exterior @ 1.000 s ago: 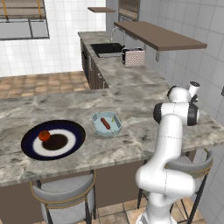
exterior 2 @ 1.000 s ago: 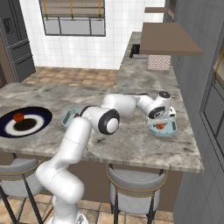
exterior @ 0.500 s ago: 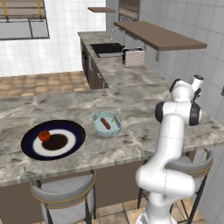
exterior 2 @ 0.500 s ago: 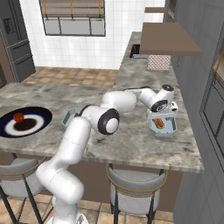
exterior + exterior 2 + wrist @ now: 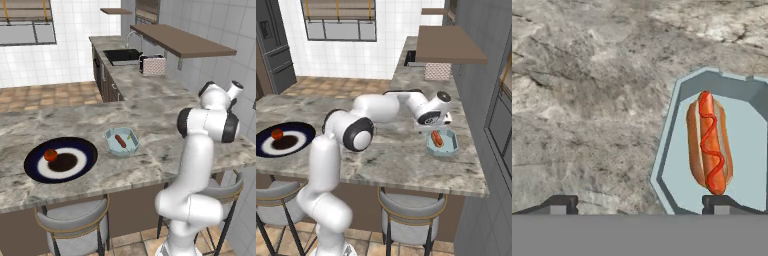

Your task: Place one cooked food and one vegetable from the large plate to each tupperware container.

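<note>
Since the earlier frame, your white arm has lifted its hand up and away from the right-hand container. The two-finger gripper [image 5: 639,206] now hangs above the counter with its jaws spread wide and nothing between them. In the hand view the dark fingertips [image 5: 562,204] stand far apart, one over bare marble, the other at the tub's near rim.

The reddish sausage in a tan bun [image 5: 708,144] lies inside the shallow pale blue-green tub [image 5: 443,143] near the right end of the grey marbled counter [image 5: 391,155]. Consider that placement complete.

The second pale blue-green tub [image 5: 121,142] sits just beside the big round plate with the navy rim [image 5: 60,160]. It holds the bare reddish-brown sausage [image 5: 120,140] and what appears to be a tiny pale-green piece at its far edge; that piece is too small to confirm.

The small round bright-red ball [image 5: 50,155] rests on the plate, at the left edge of its dark brown centre.

Judged from this layout, the step in hand is the retreat after releasing the bun sausage. One item remains: the red ball belongs in the right-hand tub.

For the next move, swing the arm well to the left, across the counter to the plate. Descend over the ball with the jaws open and centred, because a round object may roll if struck off-centre.
</note>
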Robot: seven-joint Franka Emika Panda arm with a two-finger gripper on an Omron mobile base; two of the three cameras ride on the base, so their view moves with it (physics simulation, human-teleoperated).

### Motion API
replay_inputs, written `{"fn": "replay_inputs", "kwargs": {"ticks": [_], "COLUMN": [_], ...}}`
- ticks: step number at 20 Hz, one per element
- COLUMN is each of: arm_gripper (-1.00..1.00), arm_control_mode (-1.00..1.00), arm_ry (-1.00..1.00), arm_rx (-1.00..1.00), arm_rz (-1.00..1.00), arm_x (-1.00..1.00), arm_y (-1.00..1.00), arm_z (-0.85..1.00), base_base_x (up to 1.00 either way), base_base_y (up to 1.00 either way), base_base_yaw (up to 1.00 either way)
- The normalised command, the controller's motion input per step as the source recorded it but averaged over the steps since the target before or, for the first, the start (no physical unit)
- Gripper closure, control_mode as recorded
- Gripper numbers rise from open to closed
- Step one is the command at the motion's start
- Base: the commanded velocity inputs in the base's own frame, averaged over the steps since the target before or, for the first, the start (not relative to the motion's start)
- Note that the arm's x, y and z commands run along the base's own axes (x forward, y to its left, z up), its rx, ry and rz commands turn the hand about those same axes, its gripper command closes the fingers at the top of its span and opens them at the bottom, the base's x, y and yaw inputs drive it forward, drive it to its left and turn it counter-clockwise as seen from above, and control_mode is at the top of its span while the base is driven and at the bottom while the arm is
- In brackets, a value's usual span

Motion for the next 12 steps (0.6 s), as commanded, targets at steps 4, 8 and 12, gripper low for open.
{"fn": "replay_inputs", "kwargs": {"ticks": [4,8,12], "arm_gripper": [-1.0,-1.0,-1.0], "arm_control_mode": [-1.0,-1.0,-1.0], "arm_ry": [-0.13,-0.03,0.04], "arm_rx": [0.0,0.0,0.03], "arm_rz": [0.0,-0.02,-0.03], "arm_x": [-0.67,-0.64,-0.57], "arm_y": [1.0,1.0,1.0], "arm_z": [0.64,0.9,0.67], "base_base_x": [0.0,0.0,0.0], "base_base_y": [0.0,0.0,0.0], "base_base_yaw": [0.0,0.0,0.0]}}
